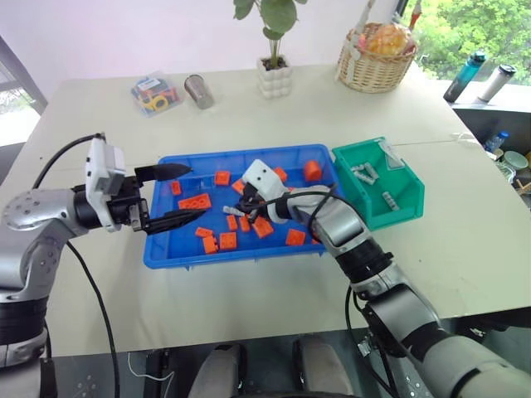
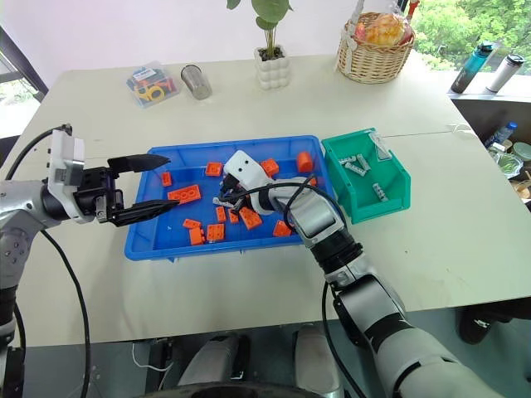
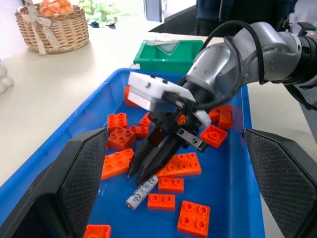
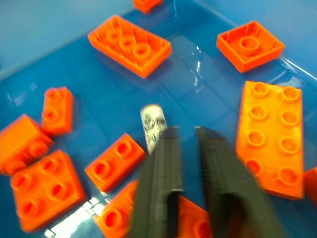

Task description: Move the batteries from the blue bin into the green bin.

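R hand [image 3: 141,173] nearly closed, empty, tips beside battery [image 3: 141,192] in blue bin [image 3: 237,198], L hand [image 1: 181,196] spread wide

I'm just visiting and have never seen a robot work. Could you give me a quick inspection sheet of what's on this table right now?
Surface: pale table.
Job's things: one battery lies in the blue bin; several batteries lie in the green bin.
Clutter: orange bricks in the blue bin.
Grippers: right gripper nearly shut, tips beside the battery, not gripping it; left gripper open at the bin's left end.
Cables: black cable along the left arm.
Surroundings: wicker basket, potted plant, metal cup, bottles.
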{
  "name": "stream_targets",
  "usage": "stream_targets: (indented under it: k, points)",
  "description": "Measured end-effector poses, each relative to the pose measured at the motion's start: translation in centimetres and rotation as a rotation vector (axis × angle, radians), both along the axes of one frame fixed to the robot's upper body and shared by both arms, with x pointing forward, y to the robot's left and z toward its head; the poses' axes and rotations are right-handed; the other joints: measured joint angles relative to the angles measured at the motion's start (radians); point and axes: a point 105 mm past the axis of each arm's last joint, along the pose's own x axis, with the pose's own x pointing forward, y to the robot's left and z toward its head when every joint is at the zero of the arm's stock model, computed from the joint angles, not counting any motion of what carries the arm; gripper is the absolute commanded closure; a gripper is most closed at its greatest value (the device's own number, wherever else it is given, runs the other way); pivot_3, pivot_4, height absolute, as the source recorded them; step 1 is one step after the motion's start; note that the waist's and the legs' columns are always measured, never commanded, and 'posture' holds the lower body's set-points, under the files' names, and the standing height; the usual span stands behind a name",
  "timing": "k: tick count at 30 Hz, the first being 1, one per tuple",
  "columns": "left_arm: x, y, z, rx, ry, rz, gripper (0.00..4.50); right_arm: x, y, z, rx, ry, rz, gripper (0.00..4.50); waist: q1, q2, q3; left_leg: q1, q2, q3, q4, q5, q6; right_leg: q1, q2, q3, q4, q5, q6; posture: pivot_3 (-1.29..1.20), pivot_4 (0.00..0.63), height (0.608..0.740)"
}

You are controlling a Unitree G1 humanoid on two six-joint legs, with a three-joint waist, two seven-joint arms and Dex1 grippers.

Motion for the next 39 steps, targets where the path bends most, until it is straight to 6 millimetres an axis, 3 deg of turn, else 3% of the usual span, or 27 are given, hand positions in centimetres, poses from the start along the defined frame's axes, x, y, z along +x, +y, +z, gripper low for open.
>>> stream_targets:
  k: [3, 6, 8, 25, 32, 37, 39]
  points:
    - [0.0, 0.0, 0.0, 0.001, -0.001, -0.001, 0.0, -0.1, 0.0, 0.0, -0.003, 0.0, 0.017, 3.83, 0.0, 0.0, 0.0, 0.0, 0.0, 0.0, 0.0, 0.0, 0.0, 0.0, 0.0, 0.0, 0.0, 0.0, 0.0, 0.0, 0.15, 0.737]
    - [0.0, 0.0, 0.0, 0.001, -0.001, -0.001, 0.0, -0.1, 0.0, 0.0, -0.002, 0.002, 0.019, 3.0, 0.0, 0.0, 0.0, 0.0, 0.0, 0.0, 0.0, 0.0, 0.0, 0.0, 0.0, 0.0, 0.0, 0.0, 0.0, 0.0, 0.15, 0.737]
    - [0.0, 0.0, 0.0, 0.001, -0.001, -0.001, 0.0, -0.1, -0.1, 0.0, -0.006, -0.001, 0.015, 2.1, 0.0, 0.0, 0.0, 0.0, 0.0, 0.0, 0.0, 0.0, 0.0, 0.0, 0.0, 0.0, 0.0, 0.0, 0.0, 0.0, 0.15, 0.737]
    - [-0.1, 0.0, -0.2, 0.003, 0.006, -0.002, 0.0, -1.3, -0.4, 2.0, 0.006, -0.052, 0.049, 2.1, 0.001, 0.0, 0.0, 0.0, 0.0, 0.0, 0.0, 0.0, 0.0, 0.0, 0.0, 0.0, 0.0, 0.0, 0.0, 0.0, 0.15, 0.737]
    - [-0.1, 0.0, -0.2, 0.004, 0.005, -0.004, 0.0, -1.1, -0.4, -0.5, -0.03, -0.009, 0.049, 2.1, 0.001, 0.0, 0.0, 0.0, 0.0, 0.0, 0.0, 0.0, 0.0, 0.0, 0.0, 0.0, 0.0, 0.0, 0.0, 0.0, 0.15, 0.737]
    - [-0.1, 0.0, -0.2, 0.004, 0.004, -0.004, 0.0, -0.9, -0.1, -0.5, -0.023, -0.034, 0.067, 2.1, 0.0, 0.0, 0.0, 0.0, 0.0, 0.0, 0.0, 0.0, 0.0, 0.0, 0.0, 0.0, 0.0, 0.0, 0.0, 0.0, 0.15, 0.737]
    - [-0.1, 0.0, -0.2, 0.004, 0.002, -0.004, 0.0, -0.9, 0.0, -0.6, -0.021, -0.034, 0.071, 2.61, 0.001, 0.0, 0.0, 0.0, 0.0, 0.0, 0.0, 0.0, 0.0, 0.0, 0.0, 0.0, 0.0, 0.0, 0.0, 0.0, 0.15, 0.737]
